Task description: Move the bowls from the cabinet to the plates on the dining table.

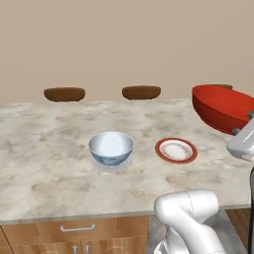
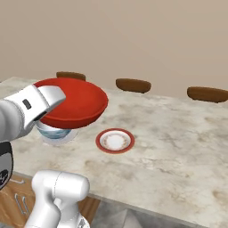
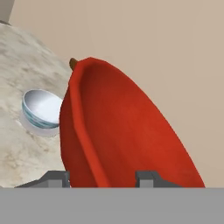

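My gripper is shut on the rim of the plain red bowl, which hangs tilted above the dining table. From the left base view the red bowl is high at the right, beyond the red plate, which lies bare on the marble. The white bowl with blue-green pattern stands upright on the pale plate to the left of the red plate. In the right base view the red bowl covers part of the white bowl. The cabinet is partly in view.
Dark brown oval discs line the table's far edge before a beige wall. Light wooden drawers with silver handles run under the near edge. Open marble lies right of the red plate.
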{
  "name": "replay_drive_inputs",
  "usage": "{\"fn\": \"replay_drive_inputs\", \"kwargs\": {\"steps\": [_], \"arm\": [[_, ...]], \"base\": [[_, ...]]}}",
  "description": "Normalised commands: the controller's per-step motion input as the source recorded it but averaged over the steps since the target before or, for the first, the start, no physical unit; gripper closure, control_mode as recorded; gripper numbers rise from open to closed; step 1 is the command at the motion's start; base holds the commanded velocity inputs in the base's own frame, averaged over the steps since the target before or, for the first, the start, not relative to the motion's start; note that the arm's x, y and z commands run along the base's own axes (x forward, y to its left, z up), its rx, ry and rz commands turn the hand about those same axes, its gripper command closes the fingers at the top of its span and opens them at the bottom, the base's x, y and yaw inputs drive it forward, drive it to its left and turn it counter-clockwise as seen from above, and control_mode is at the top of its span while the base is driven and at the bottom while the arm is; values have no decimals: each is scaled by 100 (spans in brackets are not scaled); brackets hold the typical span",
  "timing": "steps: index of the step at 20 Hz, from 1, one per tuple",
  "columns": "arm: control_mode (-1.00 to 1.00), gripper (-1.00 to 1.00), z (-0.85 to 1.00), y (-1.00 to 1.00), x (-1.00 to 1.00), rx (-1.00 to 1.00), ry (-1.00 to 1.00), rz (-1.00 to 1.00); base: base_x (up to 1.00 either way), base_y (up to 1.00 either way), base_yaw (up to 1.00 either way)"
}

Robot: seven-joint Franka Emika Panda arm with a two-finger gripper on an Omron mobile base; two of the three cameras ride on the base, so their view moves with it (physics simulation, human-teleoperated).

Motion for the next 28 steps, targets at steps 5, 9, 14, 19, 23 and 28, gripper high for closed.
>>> {"fn": "replay_drive_inputs", "kwargs": {"steps": [5, 9, 14, 19, 23, 28], "arm": [[100, 100, 0, 0, 0, 0, 0, 0], [-100, 100, 0, -14, 22, 0, 2, 0], [-100, 100, -1, -60, 74, 0, 13, 5], [-100, 100, -2, -47, 53, 0, 5, 12], [-100, 100, 0, -32, 51, -3, 0, 25], [-100, 100, -1, -20, 57, -15, 8, 29]], "base": [[0, 0, 0], [0, 0, 0], [0, 0, 0], [0, 0, 0], [0, 0, 0], [0, 0, 0]]}}
